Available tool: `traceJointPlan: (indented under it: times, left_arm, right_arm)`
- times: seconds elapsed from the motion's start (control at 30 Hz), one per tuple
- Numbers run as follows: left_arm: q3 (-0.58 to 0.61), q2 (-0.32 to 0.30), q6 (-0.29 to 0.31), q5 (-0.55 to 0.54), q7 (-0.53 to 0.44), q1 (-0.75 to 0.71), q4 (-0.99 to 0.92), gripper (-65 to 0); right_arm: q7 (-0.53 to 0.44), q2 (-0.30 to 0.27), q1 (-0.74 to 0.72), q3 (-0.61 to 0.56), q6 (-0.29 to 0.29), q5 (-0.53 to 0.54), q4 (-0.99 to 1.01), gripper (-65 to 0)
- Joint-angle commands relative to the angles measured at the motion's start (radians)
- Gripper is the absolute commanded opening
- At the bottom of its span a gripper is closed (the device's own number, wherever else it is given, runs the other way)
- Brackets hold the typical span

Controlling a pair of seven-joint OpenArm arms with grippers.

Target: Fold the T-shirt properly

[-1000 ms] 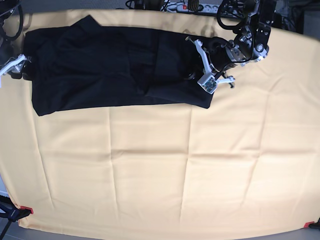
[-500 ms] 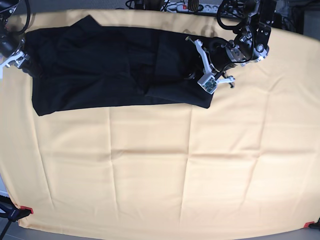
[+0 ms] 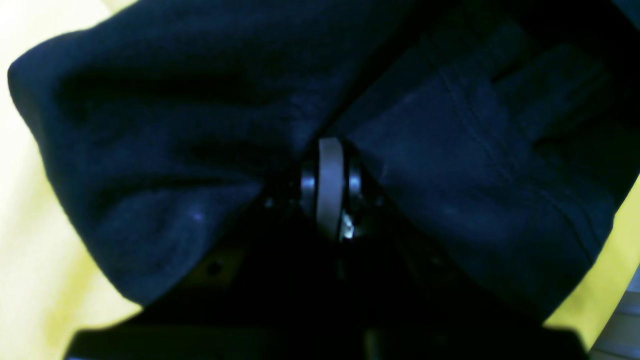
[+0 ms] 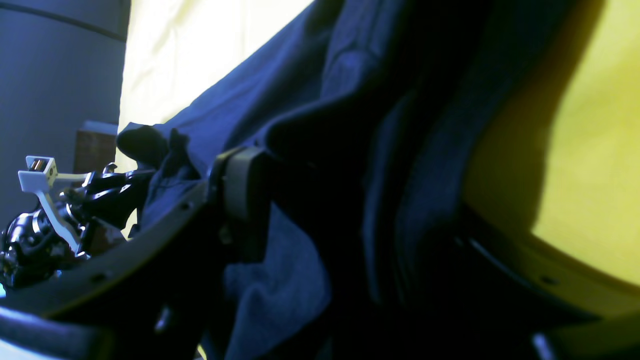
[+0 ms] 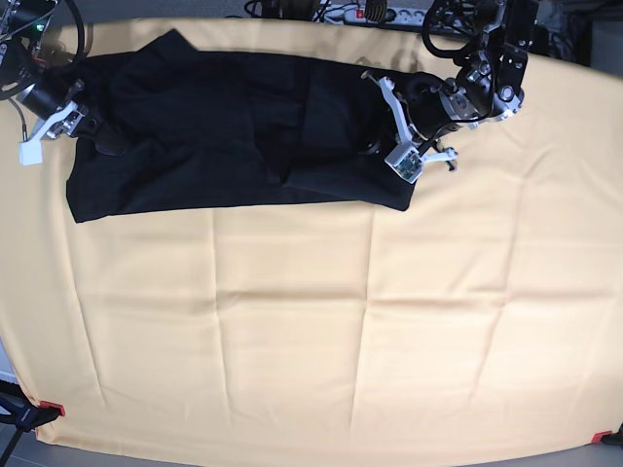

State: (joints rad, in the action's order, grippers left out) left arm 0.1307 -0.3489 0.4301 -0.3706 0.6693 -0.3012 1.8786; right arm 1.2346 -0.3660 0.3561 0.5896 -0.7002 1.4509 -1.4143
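The black T-shirt lies spread in a wide band along the far side of the yellow tablecloth. At the shirt's right end my left gripper is shut on it. The left wrist view shows dark fabric bunched on both sides of the closed left gripper. My right gripper sits at the shirt's left edge. In the right wrist view its jaws stand wide apart, one finger pad on the left. Folds of the T-shirt hang between them.
A power strip and cables lie beyond the far table edge. Red clamps hold the cloth at the near corners. The right wrist view shows the other arm far off at the left.
My right gripper has moved from the table's left edge rightward into the shirt's left end, pushing that edge inward. The left arm has stayed put.
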Motion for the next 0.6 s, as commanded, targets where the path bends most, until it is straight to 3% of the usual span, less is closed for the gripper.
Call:
traceJointPlan:
  times: [0.0, 0.13, 0.2, 0.47, 0.57]
  left_arm:
    - [0.000, -0.005, 0.003, 0.021, 0.045, -0.003, 0.002, -65.0]
    - [0.000, -0.006, 0.003, 0.014, 0.044, -0.003, 0.002, -65.0]
    - [0.000, -0.006, 0.003, 0.014, 0.041, -0.001, 0.004, -65.0]
    - [-0.042, -0.006, 0.002, 0.011, 0.042, -0.001, 0.134, -65.0]
    - [-0.077, -0.006, 0.002, -0.039, 0.055, -0.001, 0.178, -65.0]
  right_arm:
    - [0.017, -0.013, -0.005, -0.002, 0.002, -0.008, -0.011, -34.0]
    - [0.016, -0.013, -0.012, -0.002, 0.002, -0.011, -0.013, -58.9]
    - [0.017, -0.014, -0.018, -0.001, 0.002, -0.011, -0.017, -63.9]
    - [0.020, -0.014, -0.021, 0.000, 0.002, -0.014, -0.105, -65.0]
    - [0.019, -0.014, -0.021, 0.000, 0.002, -0.064, -0.148, -65.0]
